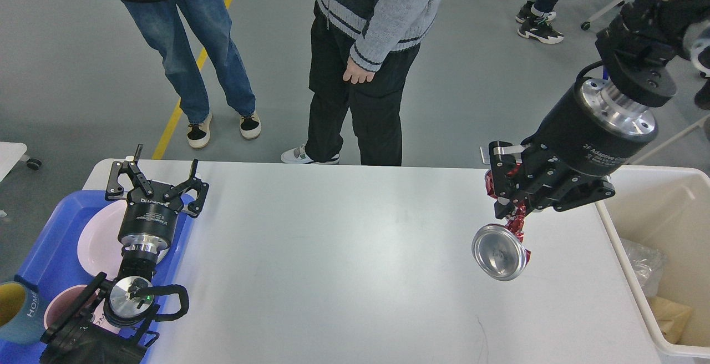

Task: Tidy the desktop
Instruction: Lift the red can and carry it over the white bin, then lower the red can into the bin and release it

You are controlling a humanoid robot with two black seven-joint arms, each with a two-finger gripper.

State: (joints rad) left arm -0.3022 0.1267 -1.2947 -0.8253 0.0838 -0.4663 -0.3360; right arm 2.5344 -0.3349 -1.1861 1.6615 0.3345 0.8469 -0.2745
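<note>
The right pincer (507, 195), clamped on a crushed red can (502, 242), holds it above the surface (333, 253), apparently bound for the cream bin (654, 208); the left pincer (158, 178) rests open.

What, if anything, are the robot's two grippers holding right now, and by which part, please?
The right gripper holds a crushed red aluminium can by its crumpled red body, silver end hanging below, above the white desktop. The left gripper is open and holds nothing.
</note>
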